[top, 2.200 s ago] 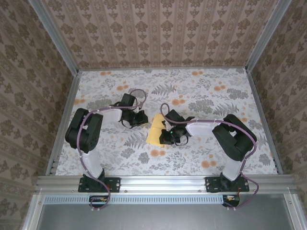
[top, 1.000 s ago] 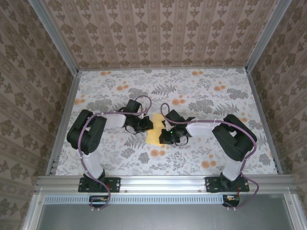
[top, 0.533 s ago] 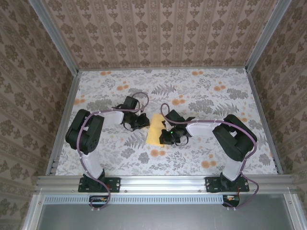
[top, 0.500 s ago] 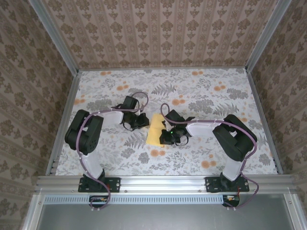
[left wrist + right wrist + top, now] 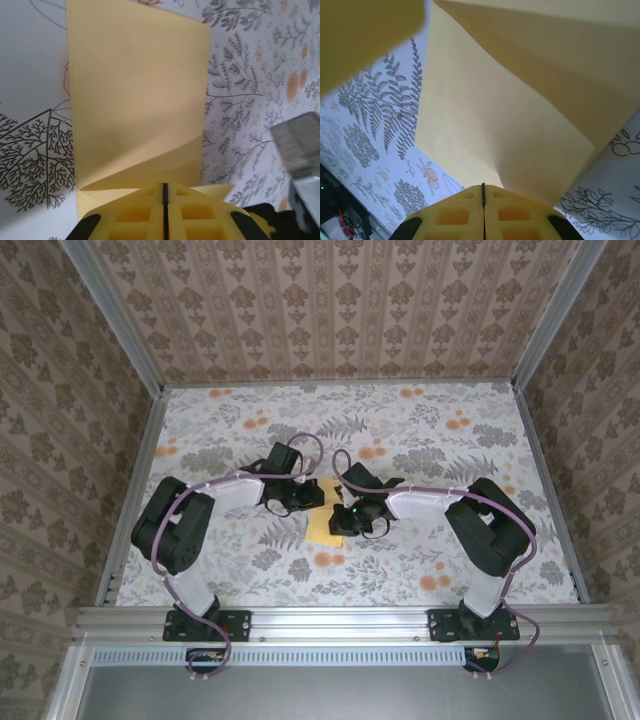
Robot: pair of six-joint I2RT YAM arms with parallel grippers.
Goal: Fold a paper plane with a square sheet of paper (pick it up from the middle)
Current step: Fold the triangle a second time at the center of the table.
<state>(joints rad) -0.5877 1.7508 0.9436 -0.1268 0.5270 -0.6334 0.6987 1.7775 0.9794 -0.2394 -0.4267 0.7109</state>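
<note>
Fingers shut on both my arms, grip unclear. Left fingers (image 5: 135, 216) and right fingers (image 5: 512, 214) touch the part-folded square sheet of paper (image 5: 325, 525) mid-frame on desk (image 5: 450, 450); long axis runs up-frame from left fingers.

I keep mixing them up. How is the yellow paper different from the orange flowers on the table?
The paper is plain pale yellow with straight edges; the orange flowers are small round blotches. The paper is a loose folded sheet; the flowers are printed on the tablecloth. Both are warm-coloured.

Left claw (image 5: 314, 497), right claw (image 5: 341, 519), folded paper (image 5: 325, 529) between
</note>
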